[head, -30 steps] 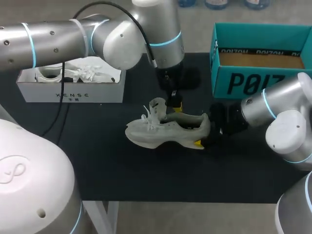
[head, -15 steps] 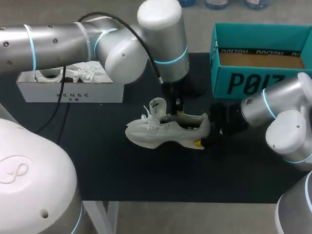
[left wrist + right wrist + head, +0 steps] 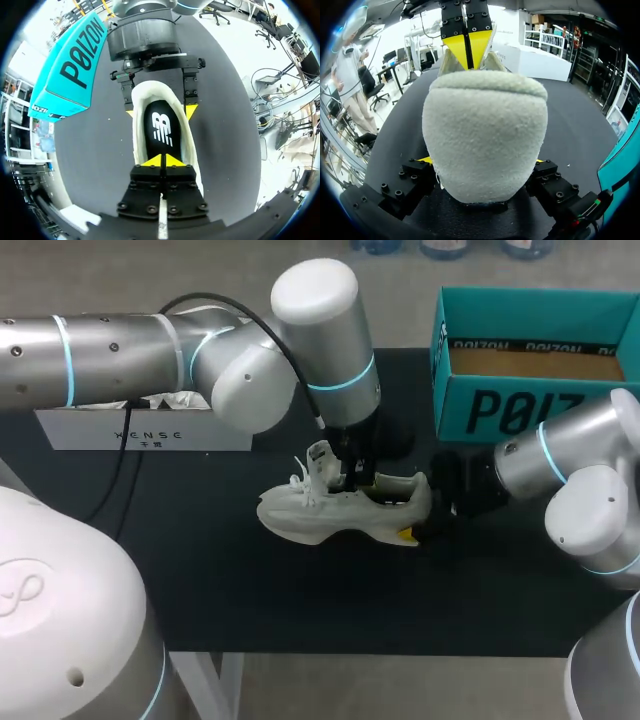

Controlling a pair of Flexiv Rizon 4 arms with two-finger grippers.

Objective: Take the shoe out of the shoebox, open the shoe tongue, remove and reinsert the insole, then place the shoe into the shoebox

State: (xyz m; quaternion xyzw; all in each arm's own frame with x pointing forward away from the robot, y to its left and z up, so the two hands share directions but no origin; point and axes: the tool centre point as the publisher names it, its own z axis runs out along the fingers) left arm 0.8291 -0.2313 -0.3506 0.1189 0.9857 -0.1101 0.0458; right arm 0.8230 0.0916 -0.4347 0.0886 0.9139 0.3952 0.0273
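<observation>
Gripping the heel of the pale shoe (image 3: 320, 512) from two sides, the right gripper (image 3: 481, 160) has its jaws spread wide, one yellow tip pressed to each flank of the fuzzy heel cup. The shoe stands on its sole on the black table (image 3: 250, 590), toe pointing away from those jaws. The left gripper (image 3: 162, 160) hangs down into the shoe's mouth with its jaws drawn narrow, tips meeting in one point. The black insole (image 3: 162, 127) lies right under them, though whether they nip it cannot be told. The raised tongue (image 3: 322, 458) stands just beside them on the toe side. The teal shoebox (image 3: 500, 410) sits open beyond the right gripper, apart from the shoe. A white box (image 3: 140, 430) lies beneath the left arm.
</observation>
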